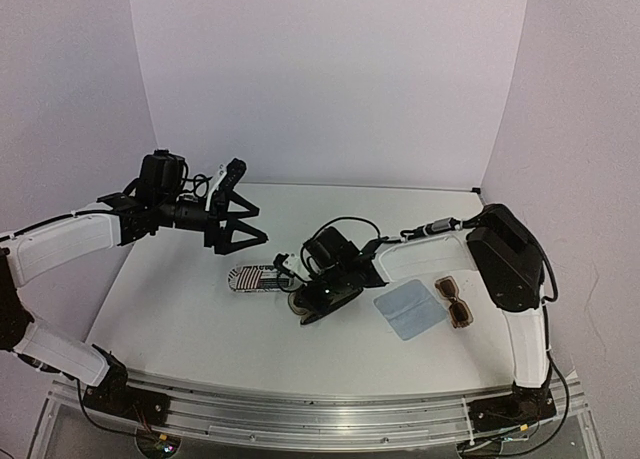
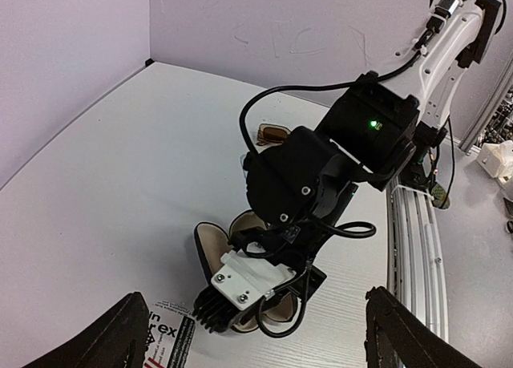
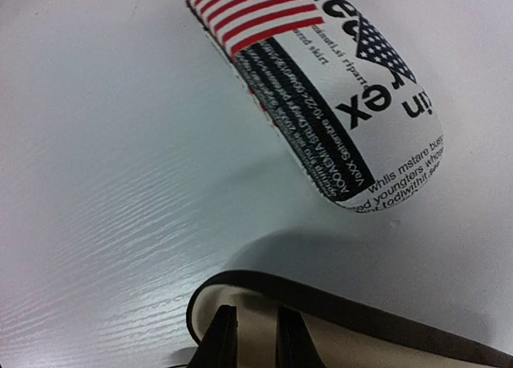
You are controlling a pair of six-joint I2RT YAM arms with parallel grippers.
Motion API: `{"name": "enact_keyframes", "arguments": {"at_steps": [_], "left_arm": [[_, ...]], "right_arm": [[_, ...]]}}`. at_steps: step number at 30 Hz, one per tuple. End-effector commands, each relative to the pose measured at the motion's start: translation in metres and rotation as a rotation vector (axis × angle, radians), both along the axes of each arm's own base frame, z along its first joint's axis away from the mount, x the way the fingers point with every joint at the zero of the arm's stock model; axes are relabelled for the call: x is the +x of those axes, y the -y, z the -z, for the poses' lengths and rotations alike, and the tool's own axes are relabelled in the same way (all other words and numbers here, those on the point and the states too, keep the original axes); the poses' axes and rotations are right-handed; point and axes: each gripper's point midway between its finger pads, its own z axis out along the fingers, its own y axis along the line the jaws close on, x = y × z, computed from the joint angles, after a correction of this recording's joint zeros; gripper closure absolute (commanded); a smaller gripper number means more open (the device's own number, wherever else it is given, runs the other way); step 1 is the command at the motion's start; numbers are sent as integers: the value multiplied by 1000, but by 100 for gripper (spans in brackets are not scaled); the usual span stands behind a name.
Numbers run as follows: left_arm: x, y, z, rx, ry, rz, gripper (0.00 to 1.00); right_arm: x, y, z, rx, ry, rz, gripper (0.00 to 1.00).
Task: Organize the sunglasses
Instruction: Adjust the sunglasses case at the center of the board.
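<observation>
Tabletop (image 1: 180, 299), white, carried every item in its middle and right portion. The right arm (image 1: 415, 259) reached leftward and low across it, so that the right gripper (image 3: 255, 332) sat inside the open black case (image 3: 337, 304), whose cream lining faced upward near the table's centre. The jaws stood nearly together above the lining. No view showed anything pinched between them, so whether they gripped could not be told.

The left arm (image 1: 60, 244) was held high over the left half. The left gripper (image 1: 243, 207) was spread wide and empty, which I judged to be a standby posture that kept it clear of the right arm's work.

The stripe-patterned case (image 3: 321, 87) lay closed just left of the black case, with a gap showing between them. A light-blue cloth (image 1: 410, 309) lay flat to the right of the black case.

The brown sunglasses (image 1: 455, 301) rested on the table just right of the cloth, beside the right arm's upper link and outside both cases. The white pair could not be located in any view; it may have been hidden beneath the right wrist, inside the black case.
</observation>
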Motion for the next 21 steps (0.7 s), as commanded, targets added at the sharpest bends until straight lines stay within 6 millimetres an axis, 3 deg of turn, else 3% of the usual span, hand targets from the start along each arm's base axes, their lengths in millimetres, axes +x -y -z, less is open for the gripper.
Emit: {"name": "enact_keyframes", "arguments": {"at_steps": [1,12,21], "left_arm": [[0,-3,-16,-18,75,-6,13],[1,-3,-15,-16,79,-8,13],[1,-3,-15,-16,79,-7,13]], "right_arm": [[25,-8,-8,53,3,165,85],[40,5,-4,69,11,346,84],[32,1,-17,82,46,240,82]]}}
